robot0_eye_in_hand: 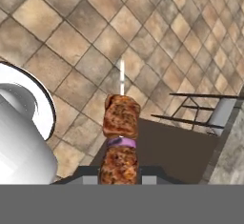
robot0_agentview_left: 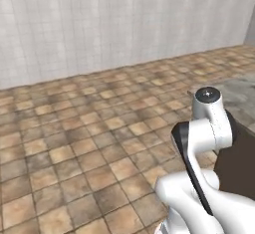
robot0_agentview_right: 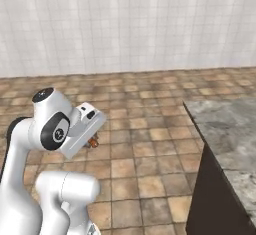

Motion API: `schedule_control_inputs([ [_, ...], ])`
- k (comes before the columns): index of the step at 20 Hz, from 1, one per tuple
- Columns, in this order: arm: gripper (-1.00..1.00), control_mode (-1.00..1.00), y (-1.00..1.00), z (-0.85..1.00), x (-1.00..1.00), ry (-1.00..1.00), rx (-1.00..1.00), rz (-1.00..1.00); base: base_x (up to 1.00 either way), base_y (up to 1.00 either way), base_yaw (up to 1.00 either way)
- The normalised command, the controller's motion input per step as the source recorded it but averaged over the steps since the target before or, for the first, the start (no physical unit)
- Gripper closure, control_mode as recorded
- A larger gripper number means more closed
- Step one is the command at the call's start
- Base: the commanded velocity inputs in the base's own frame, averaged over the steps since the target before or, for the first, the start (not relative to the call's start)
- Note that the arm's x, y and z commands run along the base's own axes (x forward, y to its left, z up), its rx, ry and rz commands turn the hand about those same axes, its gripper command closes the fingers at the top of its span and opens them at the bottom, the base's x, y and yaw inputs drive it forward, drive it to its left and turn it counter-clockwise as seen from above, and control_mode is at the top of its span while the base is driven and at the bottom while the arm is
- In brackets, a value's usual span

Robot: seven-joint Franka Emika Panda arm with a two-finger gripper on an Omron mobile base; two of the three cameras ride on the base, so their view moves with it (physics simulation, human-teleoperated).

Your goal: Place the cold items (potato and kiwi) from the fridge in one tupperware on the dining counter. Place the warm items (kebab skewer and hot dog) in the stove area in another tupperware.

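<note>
Above the tiled floor [robot0_agentview_left: 74, 143] in the left base view, no readable writing, right base view, kebab skewer [robot0_agentview_right: 93, 142] peeking beside the hand, desk [robot0_agentview_right: 230, 129] at right, hand view, pincer [robot0_eye_in_hand: 119, 173] clenched on the skewer, its long axis pointing straight away from the hand.

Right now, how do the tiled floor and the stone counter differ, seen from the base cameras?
The tiled floor is brown and tan, cut into square tiles with visible grout lines; the stone counter is mottled grey and unbroken. The floor lies low and spreads across the room to the wall; the counter stands raised on a dark base at the right. Both surfaces are flat and hard-looking.
</note>
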Motion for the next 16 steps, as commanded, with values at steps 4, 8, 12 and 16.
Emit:
schedule_control_inputs([
  [4,1.0,1.0,0.0,0.0,0.0,0.0,0.0,0.0,1.0,0.53,-0.41],
  [8,1.0,1.0,0.0,0.0,0.0,0.0,0.0,0.0,1.0,0.58,-0.41],
  [12,1.0,1.0,0.0,0.0,0.0,0.0,0.0,0.0,1.0,0.89,-0.4],
  [16,1.0,1.0,0.0,0.0,0.0,0.0,0.0,0.0,1.0,0.73,-0.48],
])
